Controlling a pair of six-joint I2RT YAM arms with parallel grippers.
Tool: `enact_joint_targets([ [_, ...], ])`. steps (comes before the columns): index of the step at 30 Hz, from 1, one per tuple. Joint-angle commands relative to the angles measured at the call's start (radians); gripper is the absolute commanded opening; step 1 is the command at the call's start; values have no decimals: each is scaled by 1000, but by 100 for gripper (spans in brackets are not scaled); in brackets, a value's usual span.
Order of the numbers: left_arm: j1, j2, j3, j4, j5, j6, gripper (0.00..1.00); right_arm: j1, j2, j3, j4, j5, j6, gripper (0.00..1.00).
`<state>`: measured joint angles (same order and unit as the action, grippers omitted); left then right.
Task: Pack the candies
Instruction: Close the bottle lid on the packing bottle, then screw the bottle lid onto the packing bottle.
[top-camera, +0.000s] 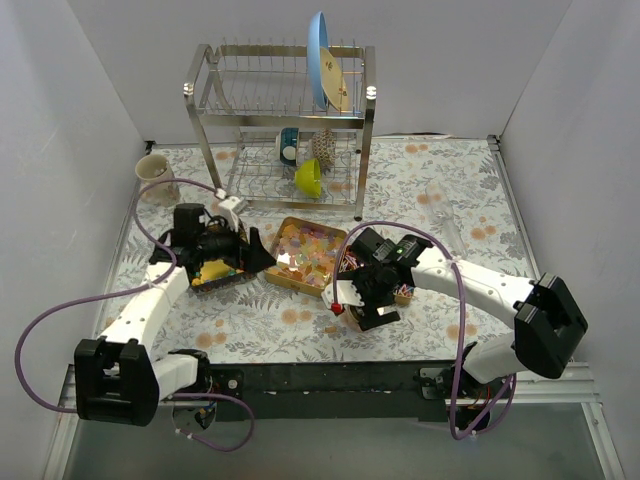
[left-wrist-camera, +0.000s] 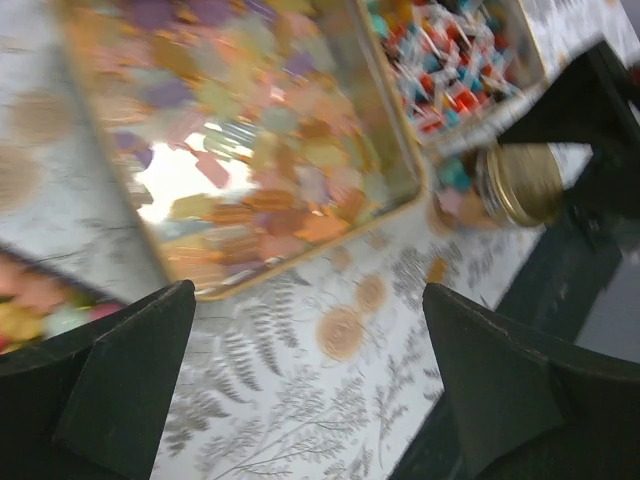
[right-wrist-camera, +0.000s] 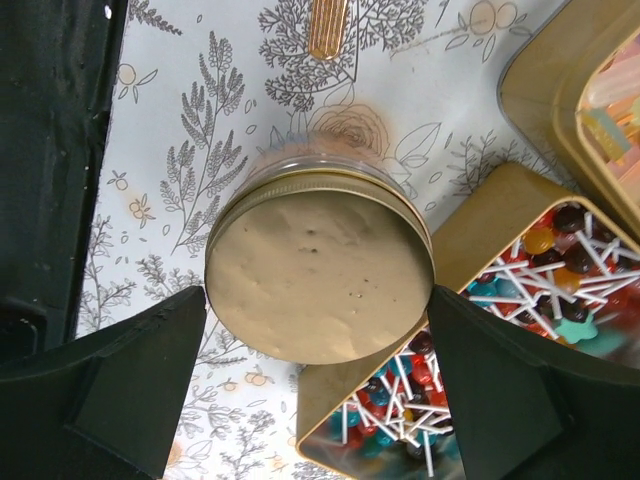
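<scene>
Pastel candies (top-camera: 303, 252) fill an open gold tin (left-wrist-camera: 215, 290) in the middle of the table. A smaller gold tin (right-wrist-camera: 480, 215) to its right holds red and blue lollipops (right-wrist-camera: 560, 265). On the left, a third tin (top-camera: 215, 272) has yellow and pink sweets. A glass jar with a gold lid (right-wrist-camera: 320, 270) stands upright on the cloth beside the lollipop tin. My right gripper (right-wrist-camera: 318, 300) is open, its fingers flanking the lid. My left gripper (left-wrist-camera: 308, 300) hangs open over bare cloth between the left tin and the middle tin, holding nothing.
A metal dish rack (top-camera: 280, 110) at the back holds a blue plate (top-camera: 320, 60), a yellow-green bowl (top-camera: 308, 177) and a cup (top-camera: 289, 145). A mug (top-camera: 155, 180) stands at the back left. One orange wrapped sweet (right-wrist-camera: 328, 25) lies loose near the jar.
</scene>
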<state>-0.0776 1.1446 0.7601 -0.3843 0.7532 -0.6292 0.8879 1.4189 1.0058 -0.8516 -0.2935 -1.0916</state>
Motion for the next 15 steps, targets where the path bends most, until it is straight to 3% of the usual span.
enact_joint_targets([
  [1,-181,-52,-51,4,49,88,98,-7,-55,7,-52,8,62,98],
  [10,-439,-9,-152,183,-23,34,98,-17,-52,7,-58,77,113,98],
  [11,-508,-19,-174,206,-46,33,98,-29,-67,7,-73,89,119,98],
  [15,-709,-30,-240,384,-184,-3,98,-200,-109,45,-142,48,125,98],
])
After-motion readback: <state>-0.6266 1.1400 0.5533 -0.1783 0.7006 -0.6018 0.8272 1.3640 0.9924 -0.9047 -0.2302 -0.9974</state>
